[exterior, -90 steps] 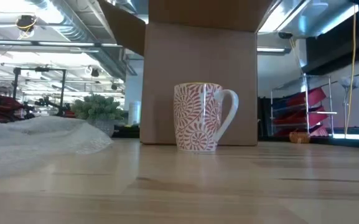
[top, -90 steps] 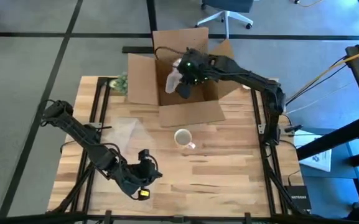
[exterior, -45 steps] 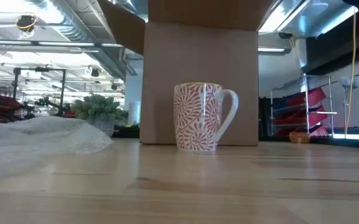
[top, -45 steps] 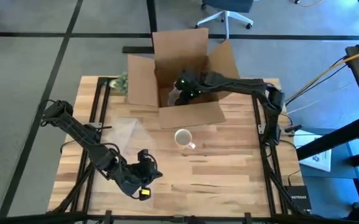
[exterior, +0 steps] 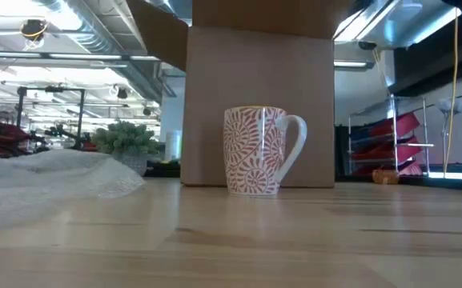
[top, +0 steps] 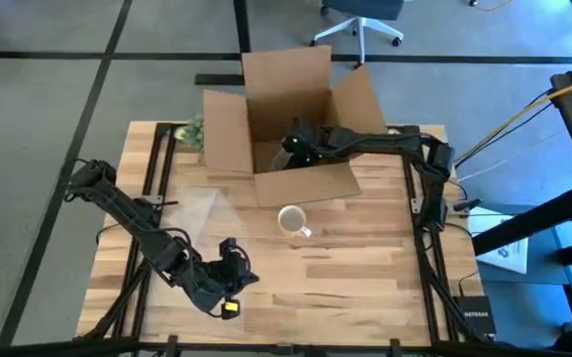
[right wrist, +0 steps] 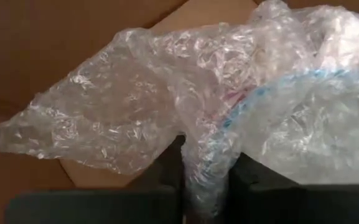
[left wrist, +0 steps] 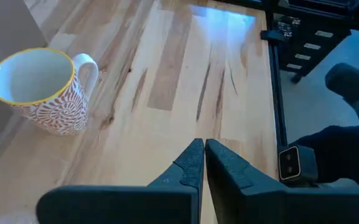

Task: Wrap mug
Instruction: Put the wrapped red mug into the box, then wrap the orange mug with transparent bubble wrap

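The right gripper point(right wrist: 205, 167) is down inside the open cardboard box point(top: 295, 119) at the far side of the table, its two dark fingers point(right wrist: 167, 165) clamped on a crumpled bundle of bubble wrap point(right wrist: 185, 106). Through the clear film a blue curved rim and a patch of red-and-white pattern show — some wrapped item, though what it is cannot be made out. The bundle lies against the brown floor and wall of the box. From above, the right arm reaches in over the box's right edge from the table's right side, and its gripper point(top: 298, 147) is low between the flaps.

The left gripper point(left wrist: 203, 158) sits near the front of the wooden table point(top: 365, 268), left of centre, with its fingers pressed together and nothing between them. In the high view it point(top: 230, 278) rests well apart from the mug.

The mug point(top: 291, 219) — white with a red swirling pattern and a yellow rim — stands upright and unwrapped on the table just in front of the box's lowered front flap. In the low view its handle point(exterior: 295, 144) points right, with the box face directly behind it.

A flat sheet of bubble wrap point(top: 198, 206) lies on the table left of the mug. A small green plant point(exterior: 123, 138) stands near the box's left side.
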{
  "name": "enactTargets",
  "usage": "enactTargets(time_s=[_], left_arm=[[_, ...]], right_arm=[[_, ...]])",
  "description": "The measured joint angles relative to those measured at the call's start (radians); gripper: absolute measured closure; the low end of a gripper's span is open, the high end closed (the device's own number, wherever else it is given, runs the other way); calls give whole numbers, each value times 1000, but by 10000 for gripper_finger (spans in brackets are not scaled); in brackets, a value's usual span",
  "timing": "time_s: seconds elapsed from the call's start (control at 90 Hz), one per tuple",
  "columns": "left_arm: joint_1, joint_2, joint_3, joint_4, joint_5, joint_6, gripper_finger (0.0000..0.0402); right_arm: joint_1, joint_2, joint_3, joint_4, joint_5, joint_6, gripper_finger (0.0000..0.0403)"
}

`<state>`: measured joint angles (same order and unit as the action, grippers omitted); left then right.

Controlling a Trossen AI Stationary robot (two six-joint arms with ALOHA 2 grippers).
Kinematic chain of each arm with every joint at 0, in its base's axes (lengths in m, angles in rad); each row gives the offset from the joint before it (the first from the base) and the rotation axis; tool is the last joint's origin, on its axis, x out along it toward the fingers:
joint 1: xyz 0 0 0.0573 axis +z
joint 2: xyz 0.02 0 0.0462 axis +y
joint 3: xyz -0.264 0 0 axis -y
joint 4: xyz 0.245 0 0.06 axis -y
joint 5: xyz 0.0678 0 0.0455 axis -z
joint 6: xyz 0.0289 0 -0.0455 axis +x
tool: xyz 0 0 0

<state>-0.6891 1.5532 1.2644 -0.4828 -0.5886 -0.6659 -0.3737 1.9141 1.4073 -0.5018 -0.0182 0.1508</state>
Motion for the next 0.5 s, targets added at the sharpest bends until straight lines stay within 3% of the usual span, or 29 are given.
enactTargets(time_s=[0.256,0.4,0.5], left_arm=[[0,0,0,-2,1,1,402],[0,0,0,-8,3,1,402],[-1,0,0,-9,4,15,402]], right_arm=[[0,0,50,27,3,-2,273],[1,-14,195,-50,-2,-51,220],[1,-15,344,-202,-41,-78,189]])
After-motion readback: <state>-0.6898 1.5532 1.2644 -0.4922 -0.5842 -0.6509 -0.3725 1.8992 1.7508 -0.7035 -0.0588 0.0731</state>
